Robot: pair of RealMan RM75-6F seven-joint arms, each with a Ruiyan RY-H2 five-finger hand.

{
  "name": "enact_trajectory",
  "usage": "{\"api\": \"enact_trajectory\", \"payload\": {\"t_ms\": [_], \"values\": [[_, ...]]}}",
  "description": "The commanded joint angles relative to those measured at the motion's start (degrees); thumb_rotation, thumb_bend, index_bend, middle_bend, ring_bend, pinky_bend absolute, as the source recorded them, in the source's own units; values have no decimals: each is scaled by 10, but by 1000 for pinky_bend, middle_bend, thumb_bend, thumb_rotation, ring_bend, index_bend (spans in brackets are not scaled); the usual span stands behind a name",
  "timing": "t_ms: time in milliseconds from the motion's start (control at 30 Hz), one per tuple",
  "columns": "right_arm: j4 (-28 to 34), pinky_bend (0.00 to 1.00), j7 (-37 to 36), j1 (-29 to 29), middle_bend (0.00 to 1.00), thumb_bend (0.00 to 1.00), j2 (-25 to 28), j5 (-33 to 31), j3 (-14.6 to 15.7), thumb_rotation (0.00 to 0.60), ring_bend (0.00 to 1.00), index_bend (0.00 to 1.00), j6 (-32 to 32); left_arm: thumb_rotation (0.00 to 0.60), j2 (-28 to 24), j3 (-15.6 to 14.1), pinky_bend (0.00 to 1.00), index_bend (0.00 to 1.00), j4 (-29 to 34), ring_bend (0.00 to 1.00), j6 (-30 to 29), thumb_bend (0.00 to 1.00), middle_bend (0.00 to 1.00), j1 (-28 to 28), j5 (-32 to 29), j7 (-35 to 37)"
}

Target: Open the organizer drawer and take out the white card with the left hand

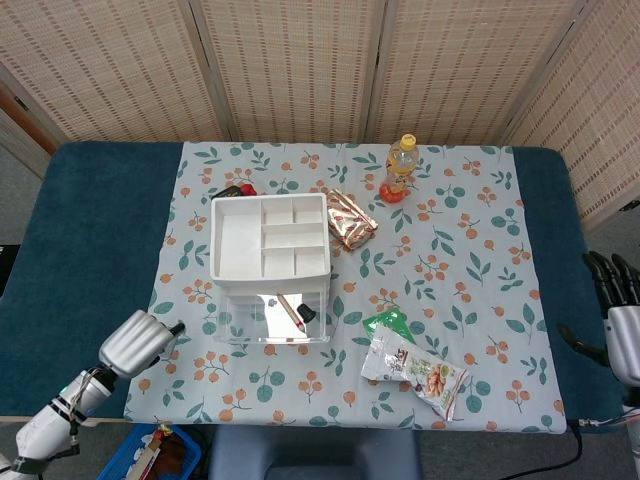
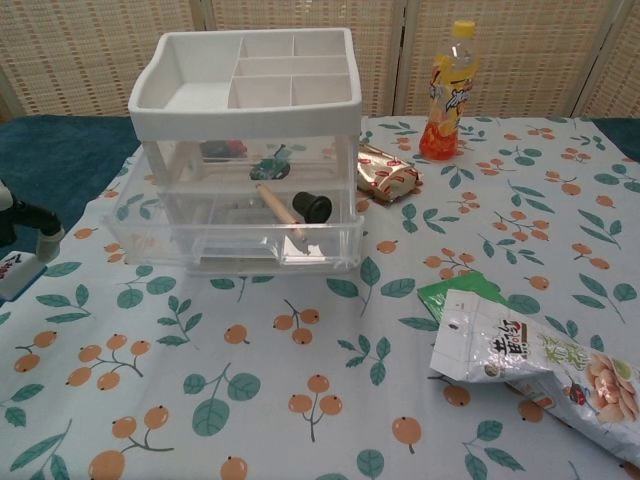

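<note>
card (image 2: 17, 275): white, at the left edge of the chest view, low over the cloth (image 1: 470, 260) near its left border, well clear of the drawer. It doesn't touch the cloth.
left hand (image 1: 140, 340): mostly out of the chest view; one dark fingertip (image 2: 45, 243) sits just above the card. I read the card as pinched, but the grip itself is hidden.
drawer (image 2: 232, 238): pulled out, pen (image 2: 280, 209) and a black cap still inside.
organizer (image 1: 268, 262): upright, mid-cloth.
right hand (image 1: 618, 320): parked off the table's right edge, fingers apart, holding nothing.
risk 1: small, thick card, shallow pinch. Any tilt or jolt on my side and it slips out flat, hard to re-pick.
risk 2: card nearly out of frame; I could release blind.
risk 3: arm swinging back could clip the open drawer.
</note>
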State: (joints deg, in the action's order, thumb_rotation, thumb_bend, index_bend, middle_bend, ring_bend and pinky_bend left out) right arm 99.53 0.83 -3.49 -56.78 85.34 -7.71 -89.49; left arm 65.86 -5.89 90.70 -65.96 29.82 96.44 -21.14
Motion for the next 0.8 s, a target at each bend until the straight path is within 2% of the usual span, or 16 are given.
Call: {"api": "enact_trajectory", "payload": {"t_ms": [33,433,667,800], "values": [[0,89,-1,1,74,223,1,0,-1,600,0,0,-3,600,10,1,1000,528,3,976,10,135,914,-3,-8,-9],[1,89,0,3,74,223,3,0,0,600,0,0,-5,600,56,2,1000,508,1,977,65,135,914,2,-37,-52],[1,89,1,2,74,223,3,-2,0,600,0,0,-4,600,63,7,1000,385,10,977,70,135,909,-6,-61,-69],[0,89,0,1,74,223,2,-2,-1,600,0,0,-4,600,60,7,1000,355,14,977,70,135,903,-13,-78,-72]]}}
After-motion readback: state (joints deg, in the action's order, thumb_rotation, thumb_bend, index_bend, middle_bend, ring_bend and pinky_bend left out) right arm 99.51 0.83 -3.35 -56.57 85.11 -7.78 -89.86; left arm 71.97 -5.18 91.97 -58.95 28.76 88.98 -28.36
